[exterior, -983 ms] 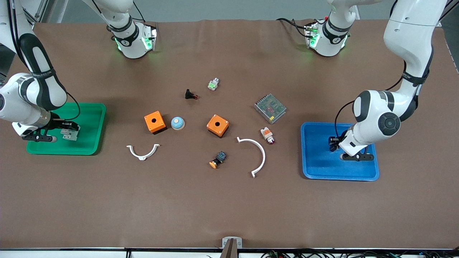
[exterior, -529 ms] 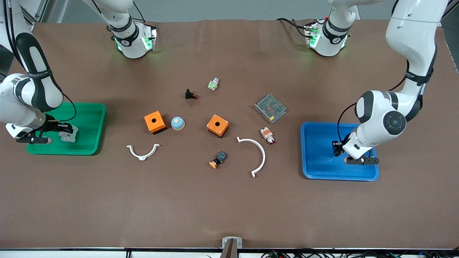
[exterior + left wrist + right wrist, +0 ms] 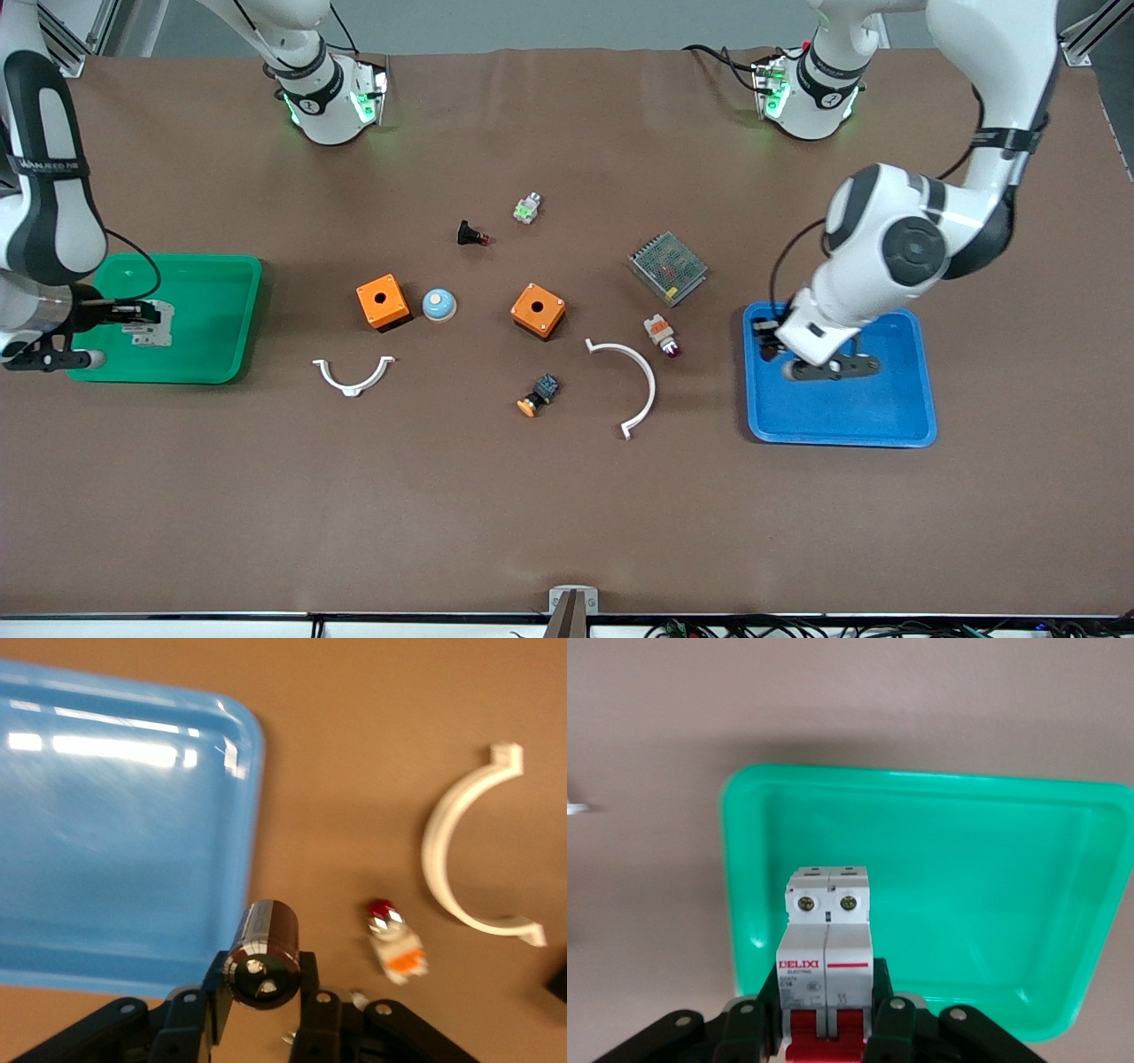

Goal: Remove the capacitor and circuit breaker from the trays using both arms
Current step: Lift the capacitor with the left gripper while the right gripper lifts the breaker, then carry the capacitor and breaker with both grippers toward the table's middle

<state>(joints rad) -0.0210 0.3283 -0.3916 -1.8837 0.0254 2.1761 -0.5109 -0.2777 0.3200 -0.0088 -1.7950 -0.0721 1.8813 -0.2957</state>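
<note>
Two white robot arms work at a brown table, each with a part clamped in its gripper above a tray. The left gripper (image 3: 767, 339) hangs over the blue tray (image 3: 886, 416), above the tray's edge toward the table's middle, its two fingers closed on the capacitor (image 3: 262, 954), a stubby dark cylinder with a glossy end. On the table just beside that tray lie an orange-and-white lamp (image 3: 661, 334) and a white curved bracket (image 3: 640, 381). The right gripper (image 3: 142, 314) hangs over the green tray (image 3: 221, 354), its fingers closed on the breaker (image 3: 827, 983), a white block with red levers seated between them, held clear of the tray floor.
</note>
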